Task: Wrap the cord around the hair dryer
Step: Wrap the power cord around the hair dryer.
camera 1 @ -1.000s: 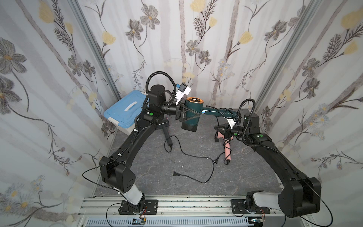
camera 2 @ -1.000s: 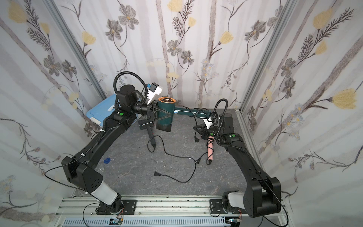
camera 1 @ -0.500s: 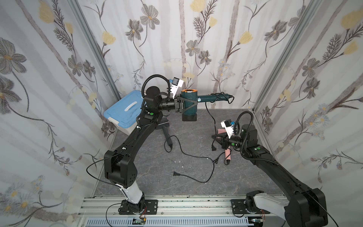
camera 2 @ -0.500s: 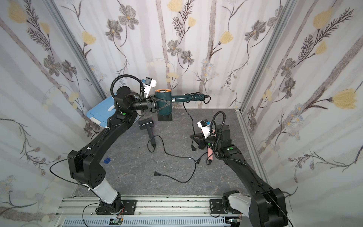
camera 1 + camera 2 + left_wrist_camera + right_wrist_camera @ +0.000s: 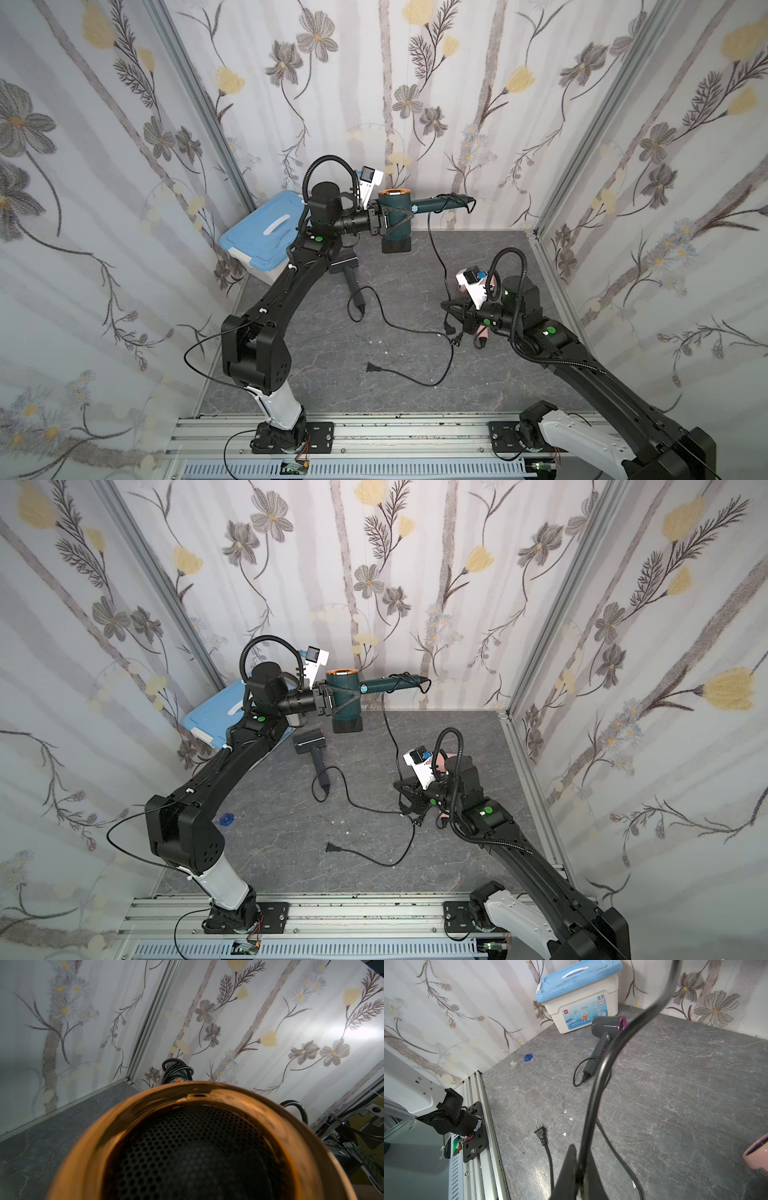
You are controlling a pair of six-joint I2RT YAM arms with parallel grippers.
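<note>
Top views, left hand (image 5: 386, 222): clamped around the barrel of the dark green hair dryer with a copper ring (image 5: 400, 232), which is raised over the grey stone surface (image 5: 403, 286) with its handle level.
Top views, black cord (image 5: 436, 257): looped at the handle end, hanging down to the right hand (image 5: 451, 316).
Left wrist: copper ring and mesh fill the view; cord (image 5: 176, 1068) coiled beyond.
Right wrist, right hand (image 5: 578, 1167): fully closed, pinching the cord (image 5: 593, 1088).

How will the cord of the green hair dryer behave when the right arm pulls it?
Probably floppy: the cord hangs in a slack curve from the hair dryer. Its loops at the handle stand loose, so it may spring back unless kept taut. It looks thin and smooth, so it could slide through the shut fingers of the right gripper.
</note>
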